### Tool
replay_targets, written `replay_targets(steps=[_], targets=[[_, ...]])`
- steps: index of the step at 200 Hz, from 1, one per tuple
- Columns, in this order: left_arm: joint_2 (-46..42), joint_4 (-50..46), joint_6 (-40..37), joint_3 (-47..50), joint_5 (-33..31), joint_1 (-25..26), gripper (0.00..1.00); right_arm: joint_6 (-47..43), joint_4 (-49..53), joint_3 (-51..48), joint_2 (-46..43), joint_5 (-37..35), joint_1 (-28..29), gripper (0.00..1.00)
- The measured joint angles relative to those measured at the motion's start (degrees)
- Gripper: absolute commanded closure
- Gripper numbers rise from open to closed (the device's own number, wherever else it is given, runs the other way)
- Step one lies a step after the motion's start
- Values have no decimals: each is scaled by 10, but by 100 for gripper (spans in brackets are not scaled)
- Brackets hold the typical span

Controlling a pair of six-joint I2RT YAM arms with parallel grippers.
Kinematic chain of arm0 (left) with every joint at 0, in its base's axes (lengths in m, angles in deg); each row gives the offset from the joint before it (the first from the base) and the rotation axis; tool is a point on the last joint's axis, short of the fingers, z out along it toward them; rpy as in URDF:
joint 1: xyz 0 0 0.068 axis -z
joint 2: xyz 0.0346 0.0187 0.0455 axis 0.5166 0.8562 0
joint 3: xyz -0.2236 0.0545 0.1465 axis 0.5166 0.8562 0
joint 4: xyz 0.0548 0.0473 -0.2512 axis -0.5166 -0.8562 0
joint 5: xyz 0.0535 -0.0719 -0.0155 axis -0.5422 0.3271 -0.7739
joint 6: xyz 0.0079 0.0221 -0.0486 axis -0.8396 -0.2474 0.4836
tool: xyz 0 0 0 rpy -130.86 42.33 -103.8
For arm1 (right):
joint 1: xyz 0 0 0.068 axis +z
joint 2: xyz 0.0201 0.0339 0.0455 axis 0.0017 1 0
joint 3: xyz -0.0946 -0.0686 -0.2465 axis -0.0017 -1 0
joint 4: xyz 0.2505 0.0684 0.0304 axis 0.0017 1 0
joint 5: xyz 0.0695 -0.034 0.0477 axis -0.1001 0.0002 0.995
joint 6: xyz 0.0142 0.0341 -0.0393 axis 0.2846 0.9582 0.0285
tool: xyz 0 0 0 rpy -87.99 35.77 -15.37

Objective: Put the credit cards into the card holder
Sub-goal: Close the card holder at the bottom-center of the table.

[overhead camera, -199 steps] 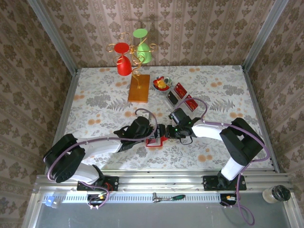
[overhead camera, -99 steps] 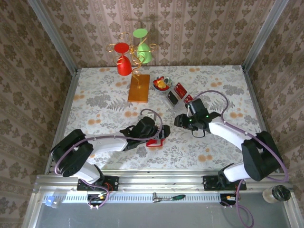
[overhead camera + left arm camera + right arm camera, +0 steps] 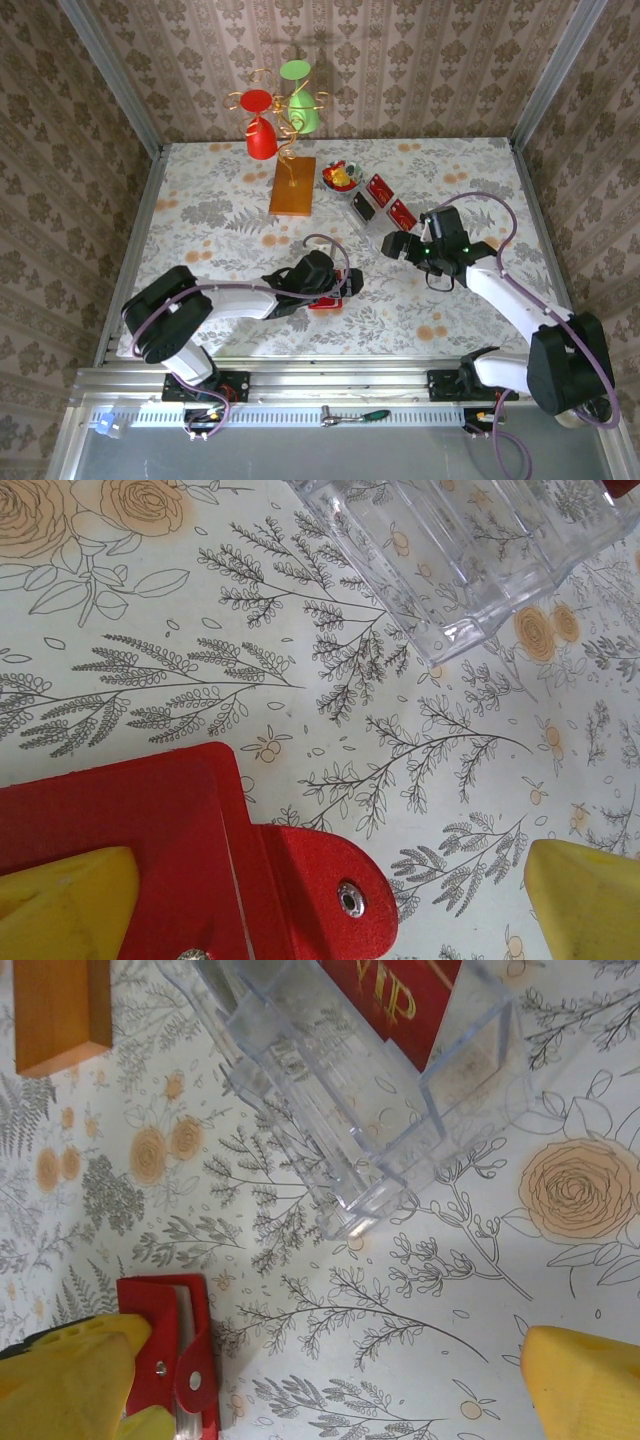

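Stage of the task, by judgement: under way, with most of it left. The left pincer [image 3: 340, 284] stands with its jaws wide, one yellow finger [image 3: 60, 890] over the card holder [image 3: 150, 850]. The holder lies flat near the middle of the table [image 3: 200, 200], toward its near edge, with its snap tab [image 3: 335, 892] undone. Further right, toward the far edge, the clear plastic tray [image 3: 330, 1120] carries at least three credit cards [image 3: 378, 188], which remain to be moved. The right pincer [image 3: 394, 243], jaws wide and empty, hovers just beside the tray's near end. Whether the holder already contains a card cannot be told, because its inside is hidden. The right wrist view cuts off most of the tray's cards.
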Motion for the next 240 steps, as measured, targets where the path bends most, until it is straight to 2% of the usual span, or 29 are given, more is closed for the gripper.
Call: replay_targets(steps=[28, 77, 113, 131, 149, 171, 179, 197, 240], targets=[[5, 7, 3, 0, -9, 4, 0, 6, 15, 0, -25, 4, -13, 0], [5, 12, 7, 1, -19, 8, 0, 40, -9, -55, -39, 73, -60, 1], [-9, 3, 6, 1, -15, 7, 0, 50, -22, -63, -43, 132, -52, 18], [-27, -1, 6, 1, -10, 0, 0, 49, -27, -63, -55, 146, -28, 27], [-44, -1, 7, 1, -3, -10, 0, 47, -28, -59, -63, 148, 9, 40], [-66, 3, 8, 9, 1, -25, 0, 46, -26, -42, -61, 133, 72, 66], [-76, 3, 8, 14, 1, -30, 0, 52, -26, -32, -57, 126, 94, 72], [-105, 2, 8, 29, 0, -42, 0, 50, -31, -12, -35, 112, 132, 77], [-240, -45, 10, 82, -23, -91, 0, 52, -37, 38, 57, 77, 203, 80]])
